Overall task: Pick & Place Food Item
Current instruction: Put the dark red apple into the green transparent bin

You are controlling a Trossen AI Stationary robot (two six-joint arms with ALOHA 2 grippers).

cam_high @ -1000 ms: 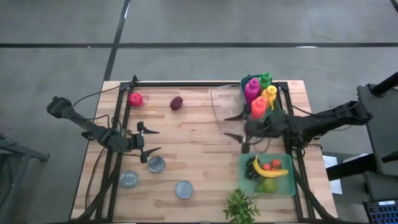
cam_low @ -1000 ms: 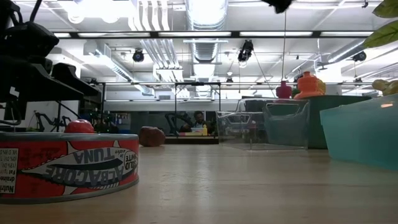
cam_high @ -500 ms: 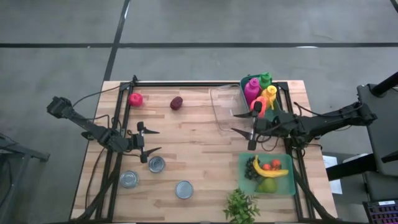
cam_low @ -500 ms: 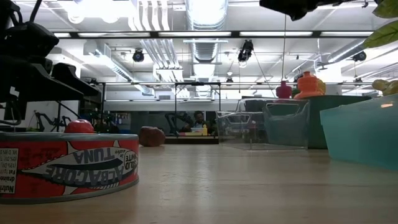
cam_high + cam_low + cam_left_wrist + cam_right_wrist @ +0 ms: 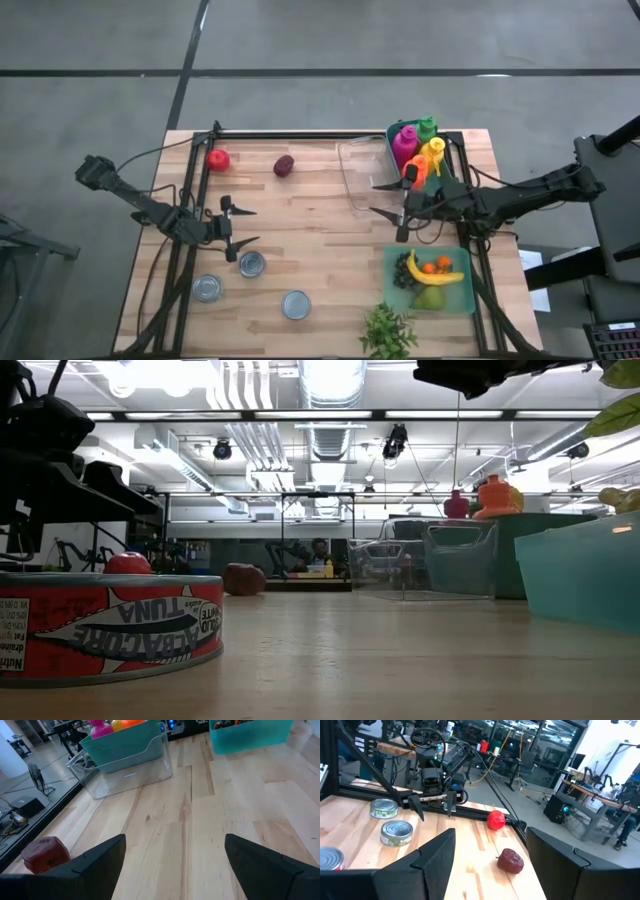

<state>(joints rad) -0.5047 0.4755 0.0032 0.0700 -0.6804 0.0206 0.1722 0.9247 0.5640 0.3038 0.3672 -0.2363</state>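
Two food items lie on the wooden table near its far left: a bright red one (image 5: 218,159) (image 5: 496,819) and a dark red one (image 5: 284,165) (image 5: 511,860) (image 5: 45,854). My left gripper (image 5: 252,226) (image 5: 175,840) stands open low over the table's left half, pointing right, with nothing between its fingers. My right gripper (image 5: 374,198) (image 5: 490,840) hovers open and empty above the table, beside the clear bin (image 5: 360,175), and points left toward the food items. In the low view the right arm's underside (image 5: 480,372) shows, at the top.
Three cans stand at the near left (image 5: 252,264) (image 5: 207,289) (image 5: 295,304); one is a tuna can (image 5: 110,625). A teal bin of coloured bottles (image 5: 420,150) stands at the far right, a teal tray of fruit (image 5: 430,280) at the near right, and a small plant (image 5: 388,330) at the near edge.
My right gripper has drawn back a little toward the table's right edge and sunk slightly, rolling a little, its fingers as far apart as before. The food items have kept still.
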